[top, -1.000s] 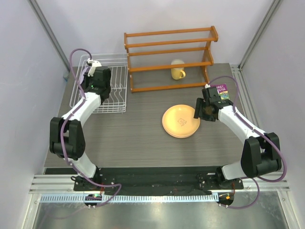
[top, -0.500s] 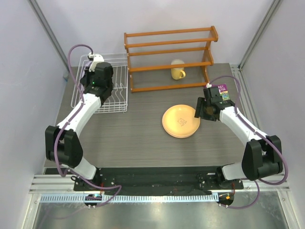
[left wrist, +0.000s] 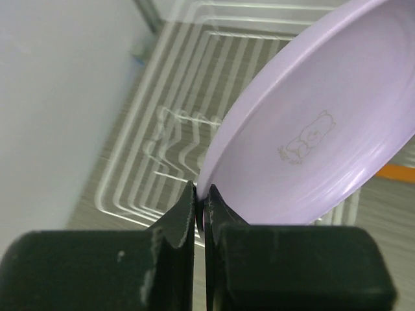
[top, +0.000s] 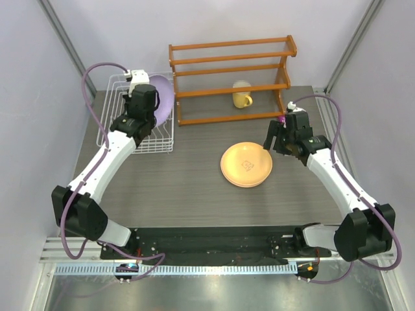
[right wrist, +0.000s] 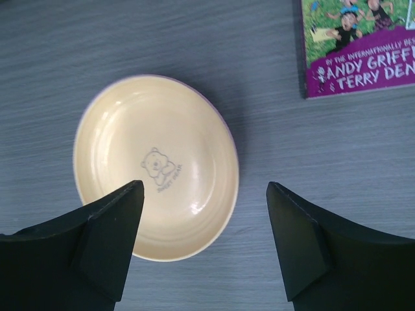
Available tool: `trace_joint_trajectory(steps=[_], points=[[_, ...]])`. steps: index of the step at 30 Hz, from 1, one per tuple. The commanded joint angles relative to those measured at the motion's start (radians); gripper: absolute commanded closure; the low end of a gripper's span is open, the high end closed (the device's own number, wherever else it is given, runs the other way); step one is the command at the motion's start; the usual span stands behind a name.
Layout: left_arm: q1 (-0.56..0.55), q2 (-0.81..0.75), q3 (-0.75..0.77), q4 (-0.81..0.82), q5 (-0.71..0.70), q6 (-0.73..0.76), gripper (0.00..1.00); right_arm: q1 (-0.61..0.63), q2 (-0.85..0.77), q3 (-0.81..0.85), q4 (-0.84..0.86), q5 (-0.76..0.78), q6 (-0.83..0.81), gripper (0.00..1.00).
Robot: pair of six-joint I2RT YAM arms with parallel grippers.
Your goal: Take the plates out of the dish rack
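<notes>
Left wrist: fingers (left wrist: pixel 176 223) clamp lavender plate (left wrist: pixel 311 139) rim.

You're in a robot lab cell dressed as a kitchen. Lab signs: plain panel walls (top: pixel 227 19), aluminium frame posts (top: pixel 61 39), a left arm (top: pixel 110 155) and a right arm (top: pixel 337 178) bolted to a black base plate (top: pixel 214 241), and a metal rail (top: pixel 207 269) at the near edge. Kitchen props on the grey wood-grain table (top: pixel 188 188): wire dish rack (top: pixel 155 142), orange wooden shelf (top: pixel 230 44), yellow mug (top: pixel 242 94), bear-print yellow plate (top: pixel 246 164), lavender plate (left wrist: pixel 311 129). There's also a kids' book (right wrist: pixel 360 45).
</notes>
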Motion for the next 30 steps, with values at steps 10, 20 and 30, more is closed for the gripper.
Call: trace_joint_trajectory(steps=[10, 20, 30], points=[[-0.03, -0.055, -0.174, 0.053, 0.696, -0.39, 1.0, 0.063, -0.031, 0.028, 0.292, -0.28, 0.088, 0.13], [-0.076, -0.037, -0.189, 0.075, 0.911, -0.454, 1.0, 0.109, 0.069, -0.033, 0.479, -0.346, 0.167, 0.13], [-0.119, -0.029, -0.238, 0.09, 0.927, -0.48, 1.0, 0.146, 0.113, -0.022, 0.49, -0.329, 0.17, 0.19]])
